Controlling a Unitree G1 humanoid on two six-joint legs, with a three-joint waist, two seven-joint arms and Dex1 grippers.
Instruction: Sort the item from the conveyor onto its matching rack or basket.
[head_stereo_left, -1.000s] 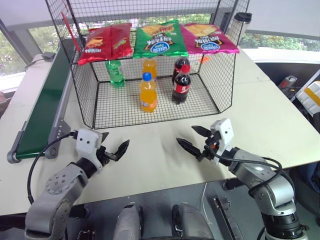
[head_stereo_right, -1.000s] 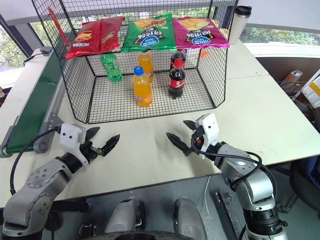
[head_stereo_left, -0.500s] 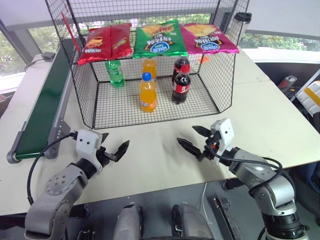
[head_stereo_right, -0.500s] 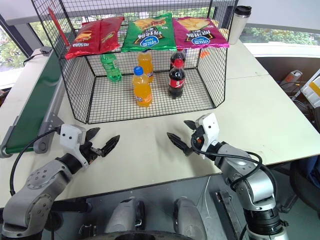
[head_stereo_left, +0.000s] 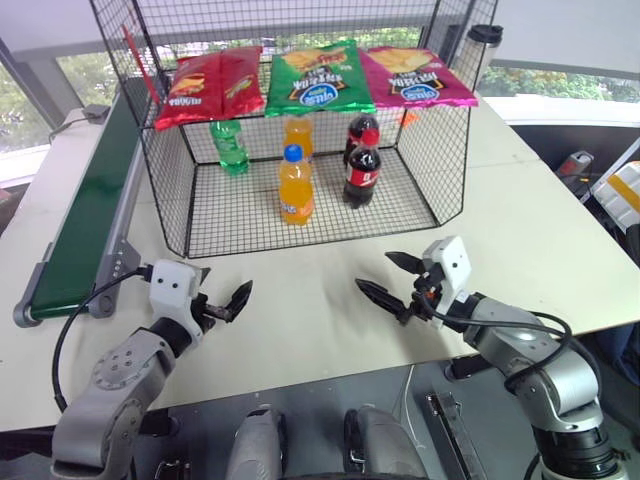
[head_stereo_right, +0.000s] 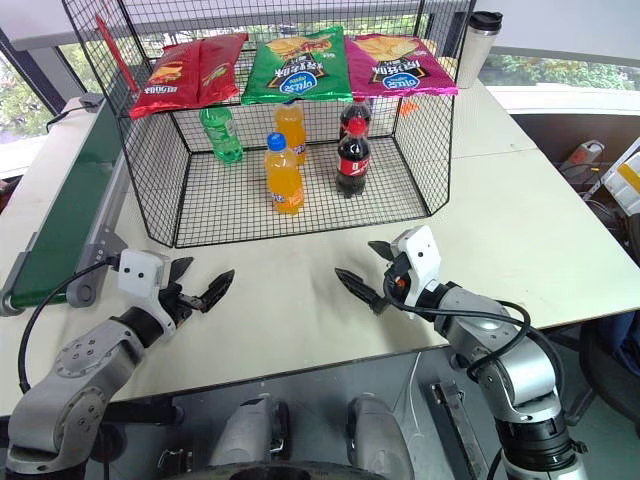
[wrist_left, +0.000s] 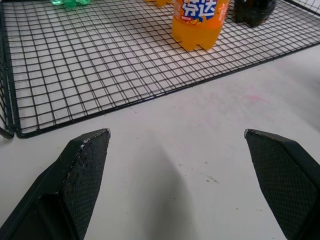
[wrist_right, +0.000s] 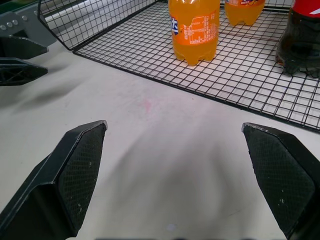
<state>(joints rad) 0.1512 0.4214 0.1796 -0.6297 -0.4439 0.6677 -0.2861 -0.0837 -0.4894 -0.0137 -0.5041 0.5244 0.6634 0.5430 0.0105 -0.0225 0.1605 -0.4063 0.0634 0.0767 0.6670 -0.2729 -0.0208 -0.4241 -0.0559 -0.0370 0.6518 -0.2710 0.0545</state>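
White tabletop (head_stereo_left: 300, 320) all around, and the green soda bottle (head_stereo_left: 229, 146) with its yellow cap stands upright inside the black wire cage (head_stereo_left: 180, 205), on the grid floor at the far left corner, close to the left mesh wall. One green bottle, that's the count. Beside it toward the middle stand two orange soda bottles, the nearer one (head_stereo_left: 295, 186) with a blue cap and the farther one (head_stereo_left: 298, 136) behind it. Right of those, two dark cola bottles with red caps, one in front (head_stereo_left: 362, 168), one just behind (head_stereo_left: 364, 131). So five bottles on the cage floor, all upright.

Up on the slanted top shelf lie three chip bags side by side: red (head_stereo_left: 210, 84), green (head_stereo_left: 320, 78), magenta (head_stereo_left: 415, 76). A steel travel cup (head_stereo_left: 483, 52) with a black lid stands behind the cage's right corner.

Along the left runs the dark green conveyor (head_stereo_left: 85, 215), its belt bare in the stretch on show.

Down front, both arms hover low over the table, outside the cage mouth. Left gripper (head_stereo_left: 226, 296) spread wide, nothing between its fingers. Right gripper (head_stereo_left: 388, 276) likewise spread, gripping nothing. The two point toward each other, well apart.
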